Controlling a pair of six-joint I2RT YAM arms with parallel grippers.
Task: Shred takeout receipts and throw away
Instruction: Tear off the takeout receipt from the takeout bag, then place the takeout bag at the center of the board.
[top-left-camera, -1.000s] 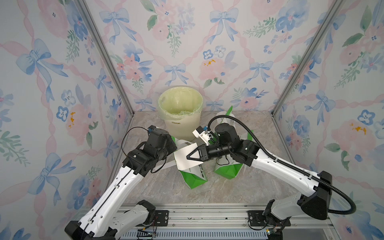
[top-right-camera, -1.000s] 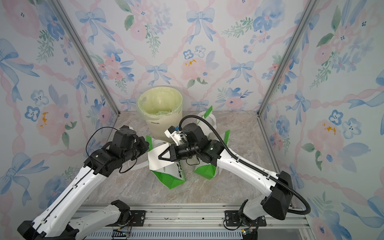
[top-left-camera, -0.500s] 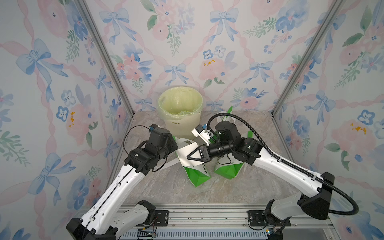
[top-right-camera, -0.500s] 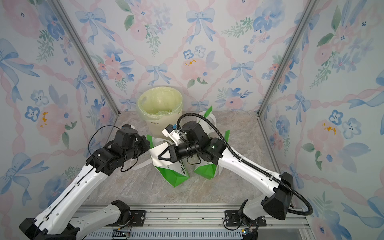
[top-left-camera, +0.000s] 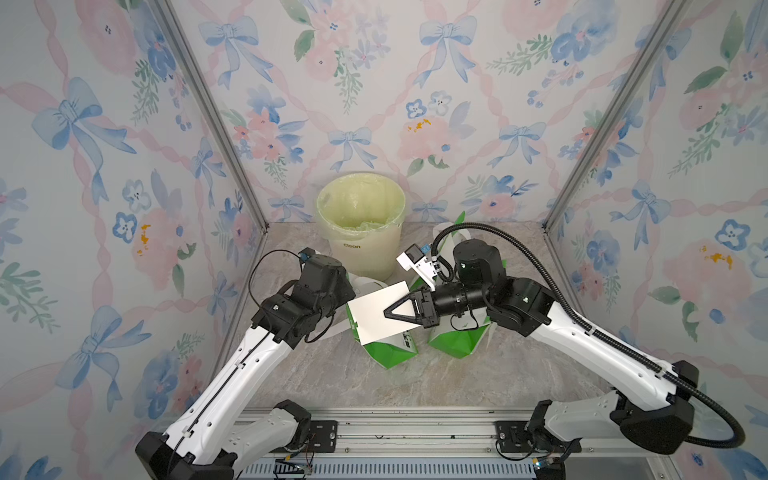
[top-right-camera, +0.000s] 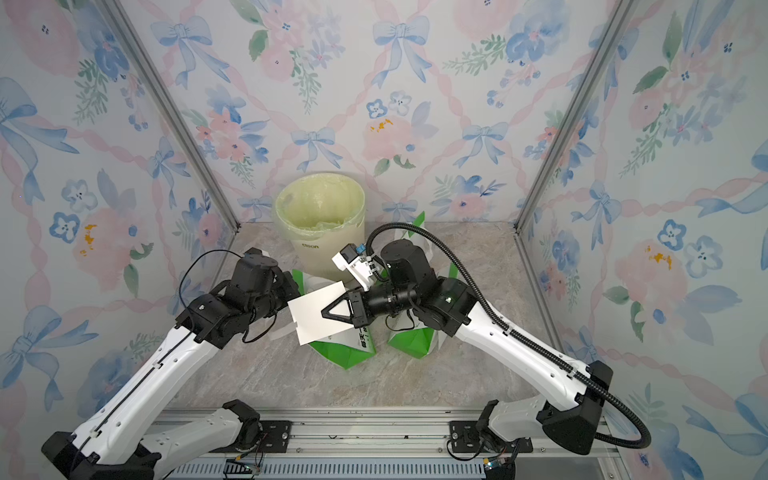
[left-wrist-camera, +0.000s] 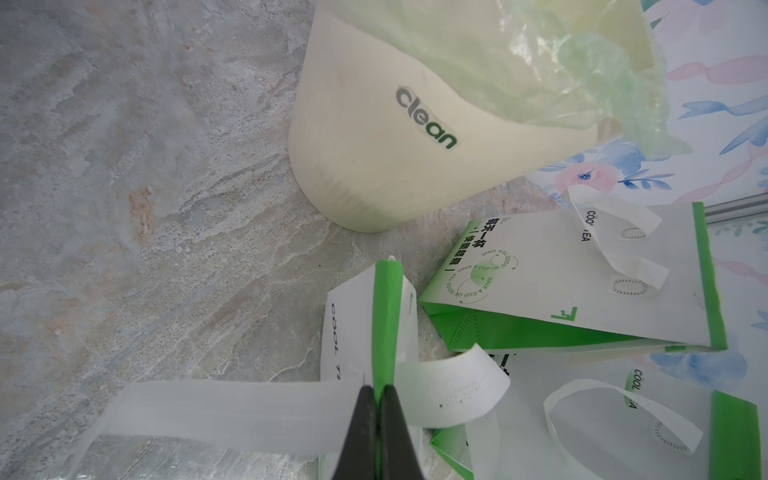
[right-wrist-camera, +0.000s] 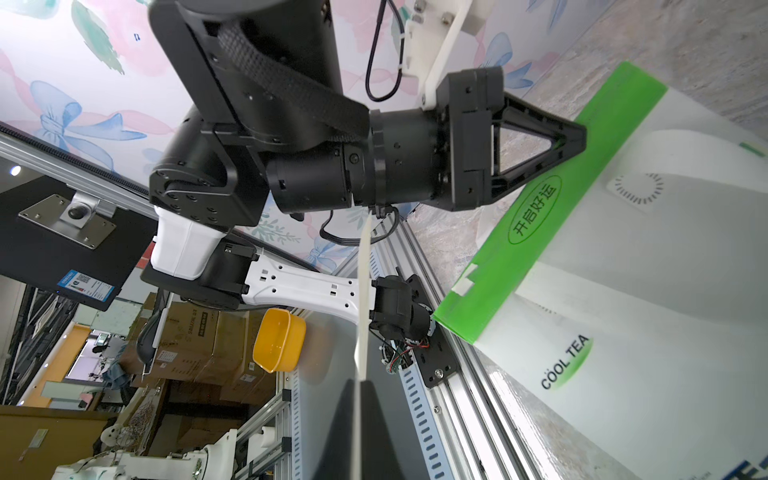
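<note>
My right gripper (top-left-camera: 387, 312) (top-right-camera: 324, 314) is shut on a plain white takeout receipt (top-left-camera: 368, 322) (top-right-camera: 307, 320), held flat above the near green-and-white bag (top-left-camera: 390, 353). In the right wrist view the receipt (right-wrist-camera: 363, 291) shows edge-on, clamped in the right gripper (right-wrist-camera: 359, 388). My left gripper (left-wrist-camera: 378, 392) (right-wrist-camera: 579, 137) is shut on that bag's green top band (left-wrist-camera: 388, 311) (right-wrist-camera: 540, 199). In both top views the left fingertips are hidden behind the wrist and the receipt.
A cream bin (top-left-camera: 361, 245) (left-wrist-camera: 374, 145) with a pale green liner stands at the back centre. A second bag (top-left-camera: 457, 345) (left-wrist-camera: 582, 282) lies under my right arm. White loop handles (left-wrist-camera: 615, 237) stick out. Patterned walls close three sides; a metal rail (top-left-camera: 395, 432) runs along the front.
My right arm has drawn back a little toward the right with the receipt. The near bag has shifted slightly with the left gripper. Both grips are unchanged.
</note>
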